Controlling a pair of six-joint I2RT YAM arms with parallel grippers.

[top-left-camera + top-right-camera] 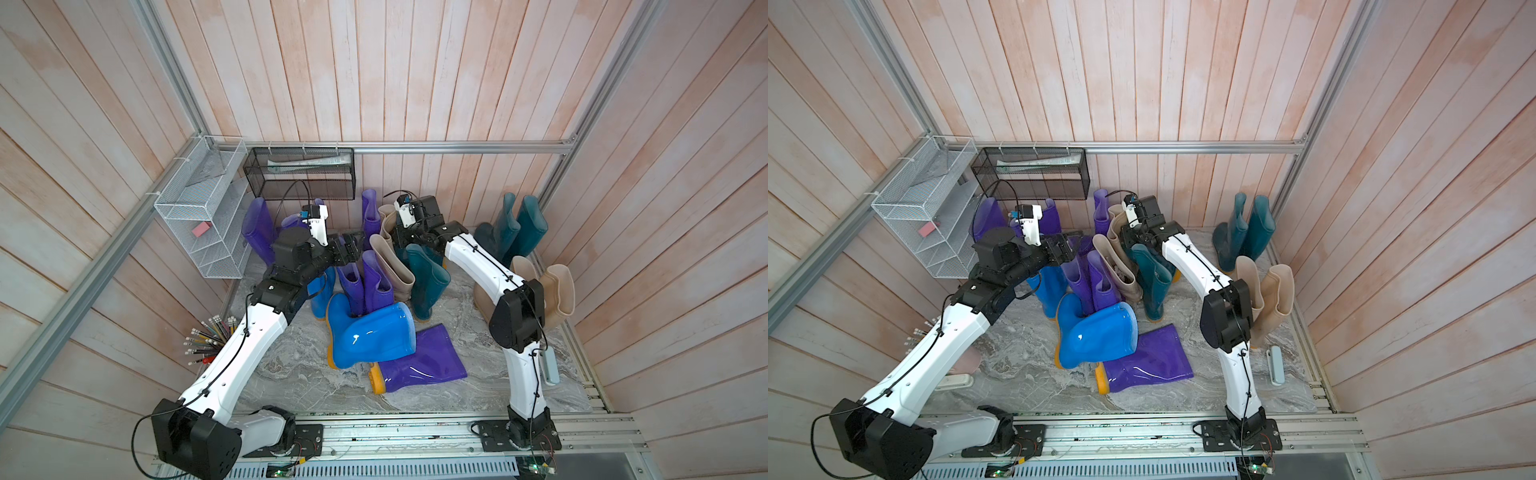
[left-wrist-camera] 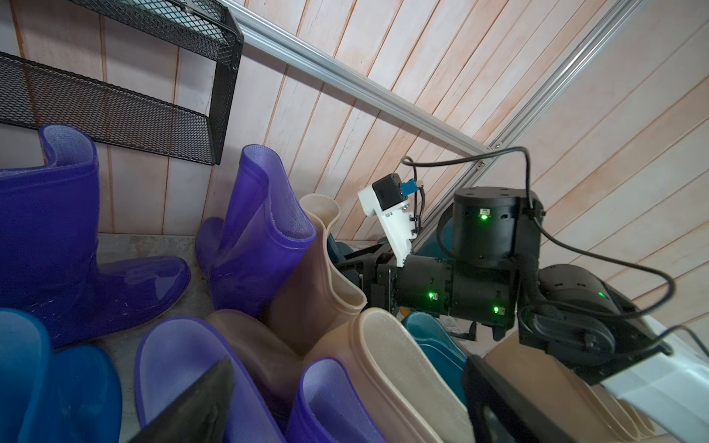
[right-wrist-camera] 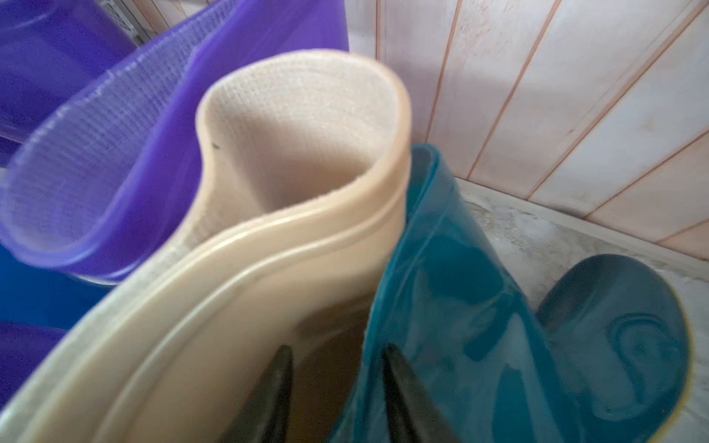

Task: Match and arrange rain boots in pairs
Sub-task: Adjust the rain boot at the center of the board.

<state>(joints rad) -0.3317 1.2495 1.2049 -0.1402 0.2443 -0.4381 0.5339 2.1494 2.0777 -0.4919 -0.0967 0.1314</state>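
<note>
Marbled grey tabletop (image 1: 299, 374) inside pink plank walls is carrying the tall glossy rubber rain boots (image 1: 386, 274), mostly crowding mid-back, colours mixed. Left gripper (image 1: 352, 248) is hovering wide open over them, empty. Right gripper (image 3: 337, 349) is sitting, jaws narrow, where a beige rubber boot (image 3: 307, 153) is touching a dark teal rubber boot (image 3: 479, 307); any grasp is unclear. Risk: pinching both walls, dragging neighbours over.
</note>
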